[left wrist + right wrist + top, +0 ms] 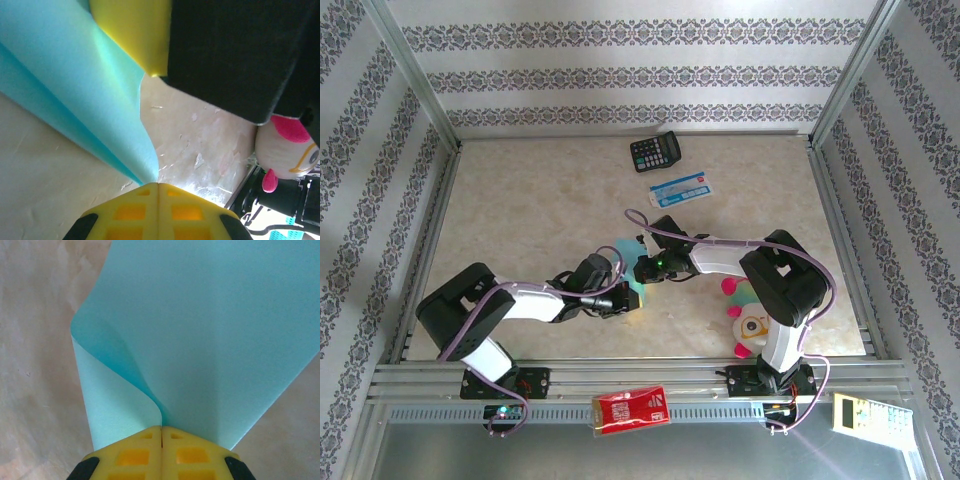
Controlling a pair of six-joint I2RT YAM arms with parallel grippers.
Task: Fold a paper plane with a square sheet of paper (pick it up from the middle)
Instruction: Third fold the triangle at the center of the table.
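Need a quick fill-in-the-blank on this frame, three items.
1. The left gripper and right gripper are both ___ on the sheet of paper.
2. The calculator lies ___ from the arm bases than the blue-and-white card.
3. The plush toy sits beside the ___ arm.
Answers: shut; farther; right.

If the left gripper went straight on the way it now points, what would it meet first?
Past the thin turquoise paper sheet it pinches, probably the table top; depth is unclear.
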